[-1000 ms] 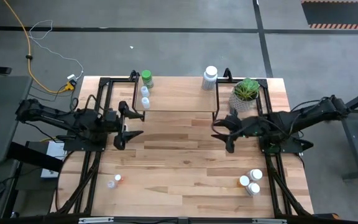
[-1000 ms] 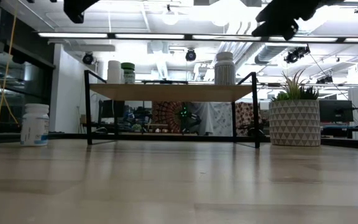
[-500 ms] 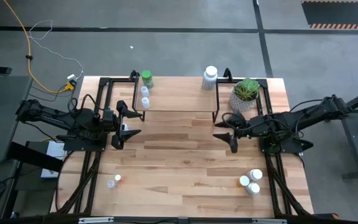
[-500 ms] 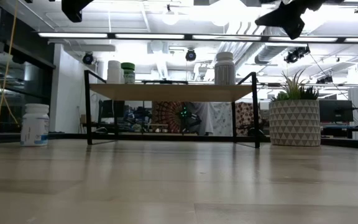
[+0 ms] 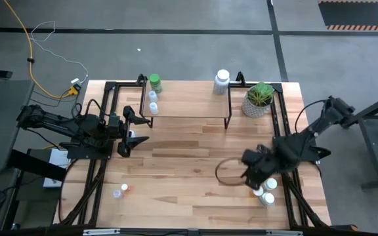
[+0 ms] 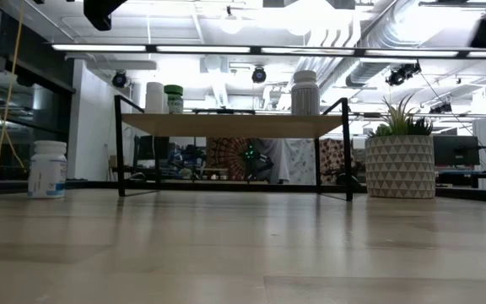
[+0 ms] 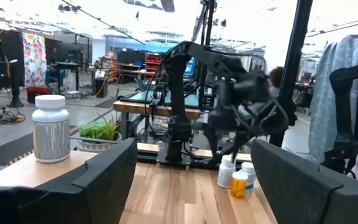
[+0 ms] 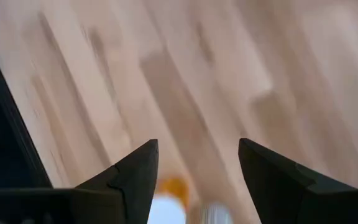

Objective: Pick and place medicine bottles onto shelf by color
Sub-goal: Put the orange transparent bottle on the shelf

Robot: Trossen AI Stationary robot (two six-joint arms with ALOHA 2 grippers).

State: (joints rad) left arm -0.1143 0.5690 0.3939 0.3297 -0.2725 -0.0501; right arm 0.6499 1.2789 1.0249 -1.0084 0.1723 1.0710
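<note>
The shelf [image 5: 189, 105] stands at the table's far side. On it are a green-capped bottle [image 5: 155, 82], two small clear bottles [image 5: 153, 101] and a larger white bottle [image 5: 222, 82]. Three bottles [image 5: 265, 191] stand in a cluster at the near right; the right wrist view shows an orange bottle with a white cap [image 8: 173, 186] there. Two small bottles stand at the near left, one of them orange with a white cap. My right gripper [image 5: 248, 176] is open and empty, just left of the cluster and pointing down at the table [image 8: 197, 146]. My left gripper [image 5: 134, 134] is open and empty, in front of the shelf's left end.
A potted plant [image 5: 260, 98] stands right of the shelf. Black frame rails [image 5: 104, 118] run along the table's left and right sides. Bare wood lies between the shelf and the near edge. The left wrist view shows my right arm [image 7: 229, 106] above the cluster.
My right gripper has swung from beside the shelf's right end toward the table's near edge and a little right, coming over the near-right bottle cluster and tipping downward. It stays open.
</note>
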